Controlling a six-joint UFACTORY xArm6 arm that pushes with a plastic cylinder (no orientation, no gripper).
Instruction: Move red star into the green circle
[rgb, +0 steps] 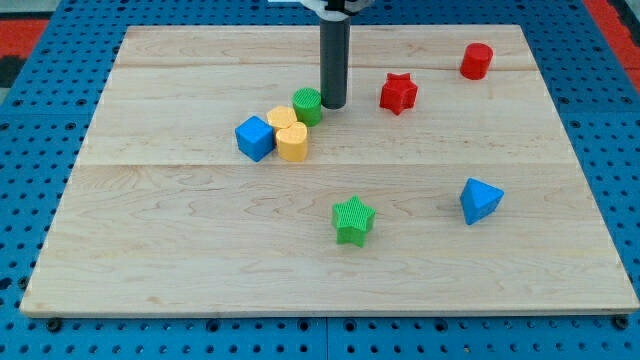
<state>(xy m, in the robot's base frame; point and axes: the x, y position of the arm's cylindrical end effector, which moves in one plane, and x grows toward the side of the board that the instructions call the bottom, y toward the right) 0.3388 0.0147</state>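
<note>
Upper centre of the frame: my tip (333, 105), a bare rod holding nothing, stands between green circle (307, 105) and red star (398, 93); push carelessly and you'll scatter the yellow blocks (290, 135).

Single elevated view, angled down over the whole wooden board (150, 220), moderately close

red star (398, 93), flat, right of green circle (307, 105)
</note>
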